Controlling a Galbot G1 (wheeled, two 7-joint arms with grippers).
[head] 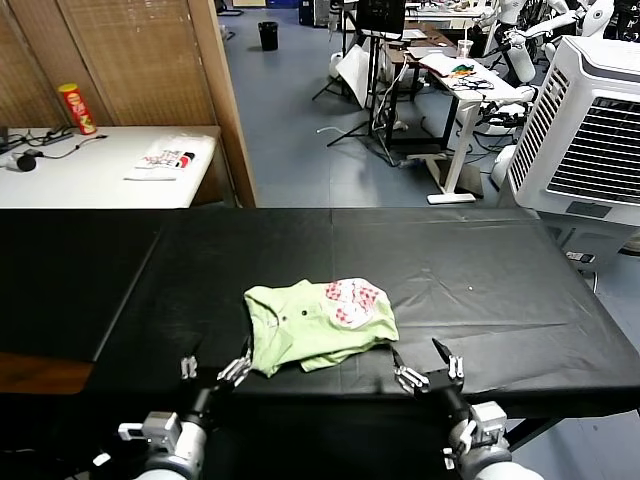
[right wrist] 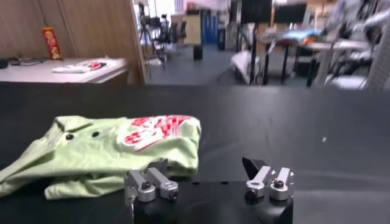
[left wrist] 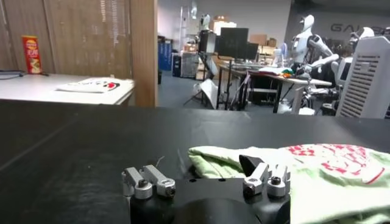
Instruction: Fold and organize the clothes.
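Observation:
The pale green short-sleeved shirt (head: 318,322) lies folded in a loose bundle on the black table (head: 480,290), with its collar and small buttons to the left and the red-and-white print patch (head: 353,302) on top. My left gripper (head: 213,368) is open and empty at the table's front edge, one finger at the shirt's near left corner. My right gripper (head: 427,367) is open and empty, just right of the shirt's near right corner. The shirt shows in the left wrist view (left wrist: 317,173) and in the right wrist view (right wrist: 103,152). Both grippers show there too: the left (left wrist: 204,176), the right (right wrist: 207,176).
A white table (head: 90,170) at the back left holds a white cloth with red and black marks (head: 168,157), a red can (head: 76,108) and cables. A wooden partition (head: 215,90) stands behind it. A white cooler unit (head: 590,130) stands at the back right.

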